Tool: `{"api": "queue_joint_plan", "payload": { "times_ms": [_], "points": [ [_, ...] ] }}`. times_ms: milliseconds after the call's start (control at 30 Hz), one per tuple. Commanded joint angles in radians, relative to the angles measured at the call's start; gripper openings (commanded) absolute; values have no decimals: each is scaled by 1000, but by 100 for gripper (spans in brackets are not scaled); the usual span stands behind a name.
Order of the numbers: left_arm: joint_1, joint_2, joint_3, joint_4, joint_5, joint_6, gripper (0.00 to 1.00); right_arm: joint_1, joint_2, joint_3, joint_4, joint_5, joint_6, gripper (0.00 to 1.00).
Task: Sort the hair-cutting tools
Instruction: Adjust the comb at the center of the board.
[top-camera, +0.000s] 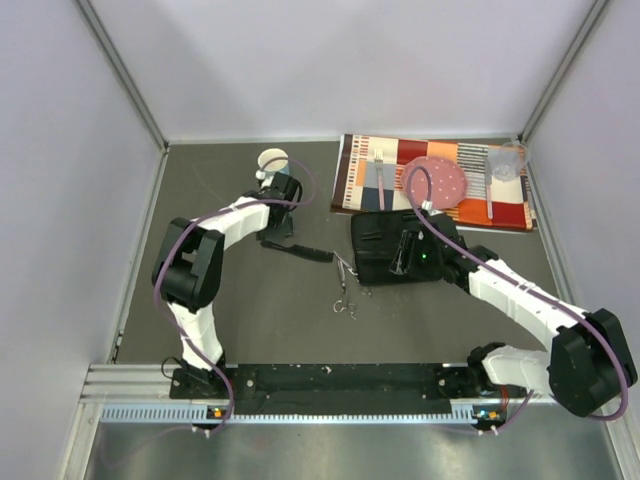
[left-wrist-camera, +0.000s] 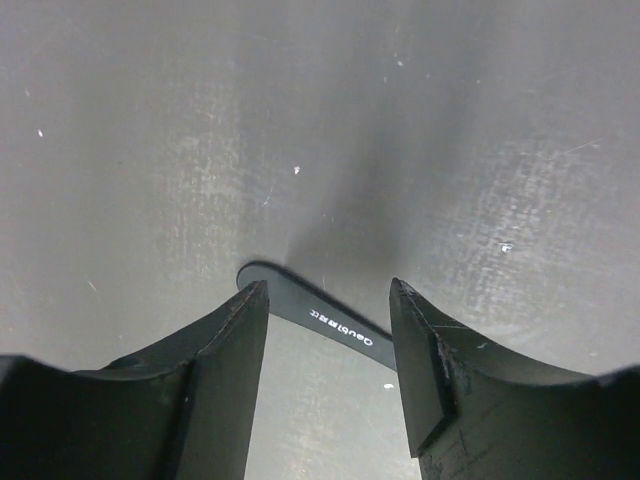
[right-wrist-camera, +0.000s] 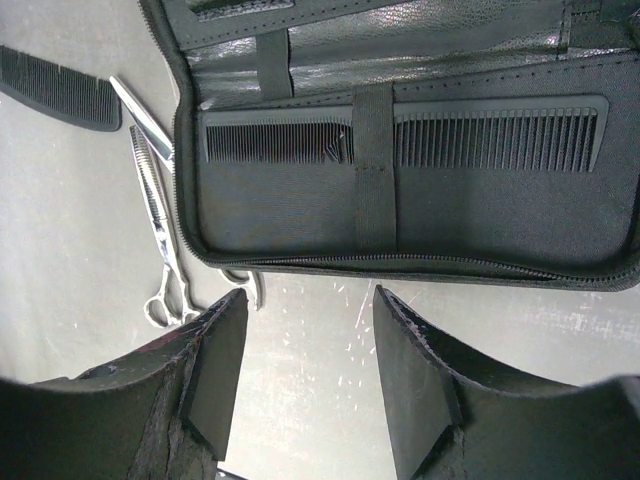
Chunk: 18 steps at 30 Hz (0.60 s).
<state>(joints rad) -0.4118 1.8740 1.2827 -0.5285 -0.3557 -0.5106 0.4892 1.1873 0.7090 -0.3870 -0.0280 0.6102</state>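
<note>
A slim black handled comb (top-camera: 300, 250) lies on the dark table, and its lettered handle (left-wrist-camera: 325, 318) runs across just beyond my left gripper's fingertips. My left gripper (left-wrist-camera: 328, 290) (top-camera: 276, 233) stands open over it, low to the table. Two thin silver scissors (top-camera: 346, 285) (right-wrist-camera: 158, 215) lie between that comb and the open black case (top-camera: 380, 235) (right-wrist-camera: 420, 215). A flat black comb (right-wrist-camera: 480, 135) is tucked under the case's elastic strap. My right gripper (right-wrist-camera: 310, 295) (top-camera: 402, 258) hangs open at the case's near edge with nothing between its fingers.
A striped placemat (top-camera: 355, 190) at the back right carries a fork with a pinkish handle (top-camera: 381, 180), a pink plate (top-camera: 440, 182) and a clear cup (top-camera: 504, 163). A small light-blue cup (top-camera: 272, 160) stands behind the left arm. Grey walls close in three sides.
</note>
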Motion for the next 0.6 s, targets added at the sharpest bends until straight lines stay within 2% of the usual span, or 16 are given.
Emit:
{"api": "queue_joint_plan", "payload": {
  "times_ms": [0,200,400,567],
  "points": [
    [1,60,26,-13,-17,63,56,15,1,35,31,2,-10,53],
    [-1,48,-37,-30,49,90,55,14,-20,18,30,2,-4,53],
    [-8,-70,-184,-53,89,35,50,15,-34,6,34,3,10,53],
    [-67,-144,-301,-53,119,7,47,15,-38,0,37,-6,14,53]
  ]
}}
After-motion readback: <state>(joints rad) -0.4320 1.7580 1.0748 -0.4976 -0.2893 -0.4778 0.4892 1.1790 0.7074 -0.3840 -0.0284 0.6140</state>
